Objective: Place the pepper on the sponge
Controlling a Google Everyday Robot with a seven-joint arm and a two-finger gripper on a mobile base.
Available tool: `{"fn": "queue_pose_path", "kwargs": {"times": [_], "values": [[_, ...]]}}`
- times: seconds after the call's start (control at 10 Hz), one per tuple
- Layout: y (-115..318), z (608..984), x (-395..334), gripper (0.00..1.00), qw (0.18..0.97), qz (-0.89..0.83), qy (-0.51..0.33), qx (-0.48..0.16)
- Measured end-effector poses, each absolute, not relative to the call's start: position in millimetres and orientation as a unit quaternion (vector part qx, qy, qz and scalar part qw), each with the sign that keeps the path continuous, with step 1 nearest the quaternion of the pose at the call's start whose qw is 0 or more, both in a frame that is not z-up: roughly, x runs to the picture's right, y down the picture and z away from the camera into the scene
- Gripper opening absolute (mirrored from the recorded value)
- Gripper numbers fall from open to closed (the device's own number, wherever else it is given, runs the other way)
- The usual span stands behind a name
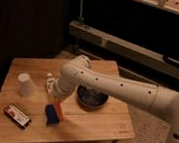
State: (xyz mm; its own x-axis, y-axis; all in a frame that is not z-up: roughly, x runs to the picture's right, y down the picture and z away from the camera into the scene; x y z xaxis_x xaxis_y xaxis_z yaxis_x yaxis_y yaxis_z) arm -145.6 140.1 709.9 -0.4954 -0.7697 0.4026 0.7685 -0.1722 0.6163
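finding, nearest, a flat red-and-white box (17, 116) lying close to the front left edge of the wooden desk (100, 127). seeing just right of it, a little farther in, the dark-blue sponge (50, 116) resting flat on the desk. noticing the orange pepper (59, 111) slanting down along the sponge's right side, its lower end at the sponge; whether resting on the sponge or only brushing it, cannot tell. locating the gripper (57, 97) directly above the sponge, pointing down, with the fingers pinched narrow around the pepper's upper end.

moving back, spotting a white cup (26, 84) standing upside down on the left part of the desk, well apart from the sponge. catching a white tube with a label (49, 82) between the cup and the gripper, partly hidden behind the wrist. seeing a dark bowl (92, 98) sitting right of the gripper, near the middle of the desk, partly covered by the white arm (113, 87) reaching in from the right and bending down at the wrist.

farthest, making out a dark shelf unit with a pale rail (137, 49) running across behind the desk.
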Motion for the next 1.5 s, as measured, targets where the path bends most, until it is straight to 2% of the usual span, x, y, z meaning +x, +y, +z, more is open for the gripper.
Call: {"fn": "queue_pose_path", "kwargs": {"times": [0.6, 0.9, 1.5], "values": [[141.2, 711.1, -148.1, 0.07, 0.497, -0.77, -0.4, -0.001], [152.7, 711.3, -187.1, 0.07, 0.457, -0.793, -0.402, 0.001], [170.3, 726.1, -193.7, 0.07, 0.421, -0.817, -0.394, -0.007]]}}
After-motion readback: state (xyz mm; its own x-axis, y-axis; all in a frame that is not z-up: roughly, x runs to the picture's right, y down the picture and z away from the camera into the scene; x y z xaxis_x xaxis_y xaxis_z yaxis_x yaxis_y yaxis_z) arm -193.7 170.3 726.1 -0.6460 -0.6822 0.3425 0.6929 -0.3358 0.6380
